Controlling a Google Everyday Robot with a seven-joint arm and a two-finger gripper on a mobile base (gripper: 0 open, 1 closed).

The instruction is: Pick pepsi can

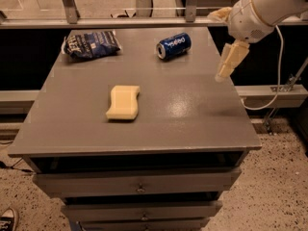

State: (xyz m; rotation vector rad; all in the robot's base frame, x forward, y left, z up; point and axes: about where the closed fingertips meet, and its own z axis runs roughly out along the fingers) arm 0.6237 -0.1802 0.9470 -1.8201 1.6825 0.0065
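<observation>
Near the bench's (192, 114) far edge, the can (174, 45) lies sideways along that edge, silver end leftward, left of the gripper's (217, 44) spread fingers (231, 57) over the right edge.

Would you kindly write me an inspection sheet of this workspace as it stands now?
Surface: grey table, glossy patch right of centre.
Job's things: can lying on its side at the rear, untouched.
Clutter: chip bag at rear left; sponge near the middle.
Grippers: hand hangs over the table's right edge, right of the can and apart from it, holding nothing.
Cables: one cable drooping from the arm beside the table.
Surroundings: drawers below the top; rail behind; shoe on the floor, bottom left.
</observation>
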